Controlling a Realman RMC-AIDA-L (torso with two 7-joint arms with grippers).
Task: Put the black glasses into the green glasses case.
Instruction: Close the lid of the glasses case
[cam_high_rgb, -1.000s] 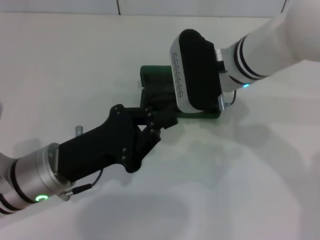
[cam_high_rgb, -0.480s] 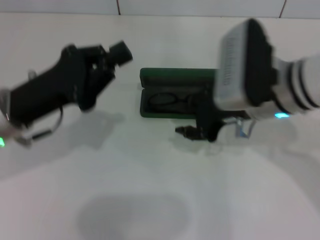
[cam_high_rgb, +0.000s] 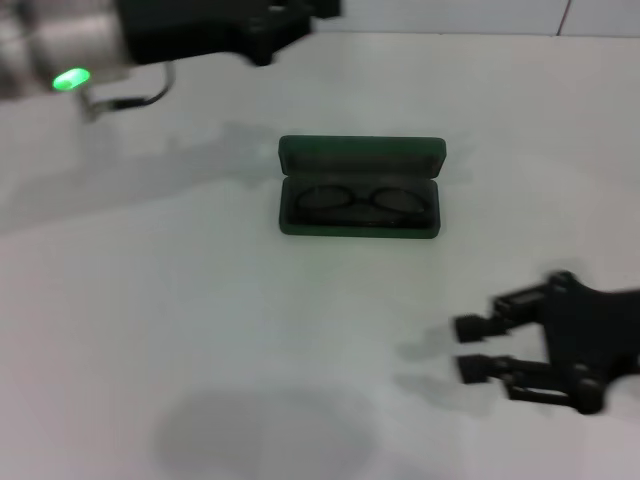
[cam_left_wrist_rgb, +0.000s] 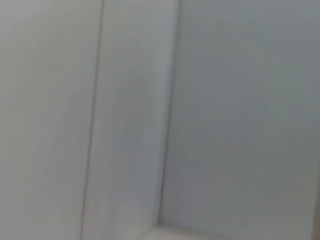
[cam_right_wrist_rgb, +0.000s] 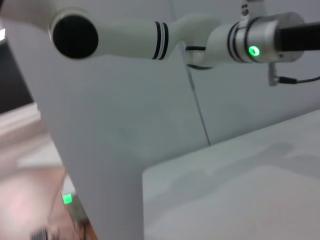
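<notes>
the black glasses (cam_high_rgb: 358, 201) lie inside the open green glasses case (cam_high_rgb: 360, 150). the right gripper (cam_high_rgb: 478, 347), jaws apart, hovers nearer than the case; the left gripper's (cam_high_rgb: 290, 8) jaws can't be told, beyond it.

Dim, even light casts soft shadows on the table (cam_high_rgb: 250, 330), with motion blur smearing the arm at eleven o'clock and both wrist views hazy.
</notes>
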